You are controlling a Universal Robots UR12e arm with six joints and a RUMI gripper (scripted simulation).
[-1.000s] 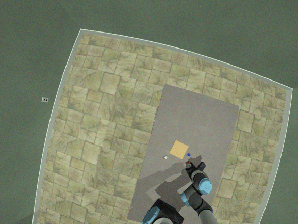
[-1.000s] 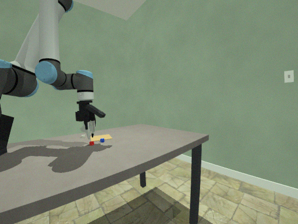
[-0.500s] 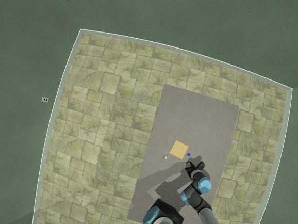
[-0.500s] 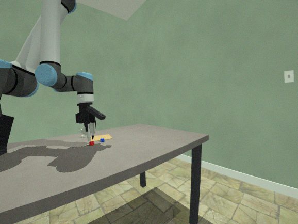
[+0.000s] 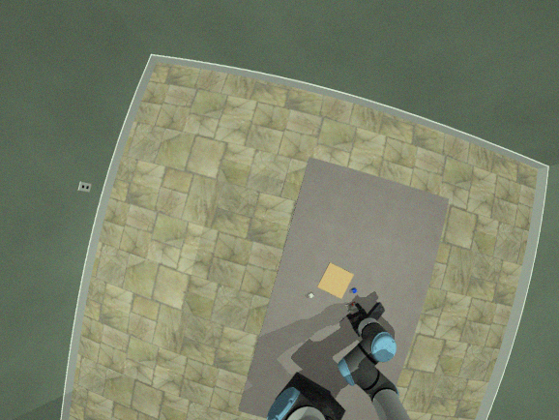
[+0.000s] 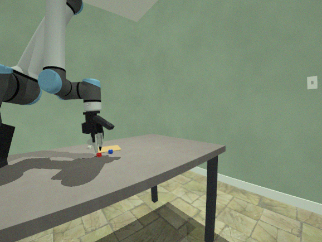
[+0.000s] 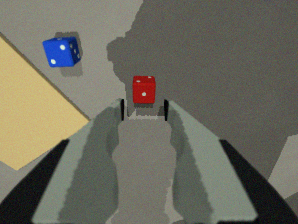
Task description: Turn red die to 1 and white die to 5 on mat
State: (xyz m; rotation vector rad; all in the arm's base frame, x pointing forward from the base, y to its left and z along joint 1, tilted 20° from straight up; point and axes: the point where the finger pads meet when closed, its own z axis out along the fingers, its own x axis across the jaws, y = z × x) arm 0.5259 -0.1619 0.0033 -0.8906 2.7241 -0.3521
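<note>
One red die (image 6: 98,155) (image 7: 144,90) sat just beyond part-open, empty jaws (image 5: 350,308) (image 6: 98,151); best approach: centred, low, then squeeze gently.

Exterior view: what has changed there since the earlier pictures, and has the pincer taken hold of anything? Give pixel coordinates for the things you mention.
The pincer (image 5: 350,307) (image 6: 98,150) (image 7: 144,100) has come down slightly toward the red die (image 6: 99,155) (image 7: 144,90). Nothing has been taken hold of or let go; its fingers stand apart, with no die between them. The red die, blue die (image 5: 354,290) (image 6: 110,151) (image 7: 61,52), white die (image 5: 310,295) (image 6: 89,147) and mat (image 5: 336,281) (image 6: 111,148) (image 7: 35,110) show no visible shift.
</note>
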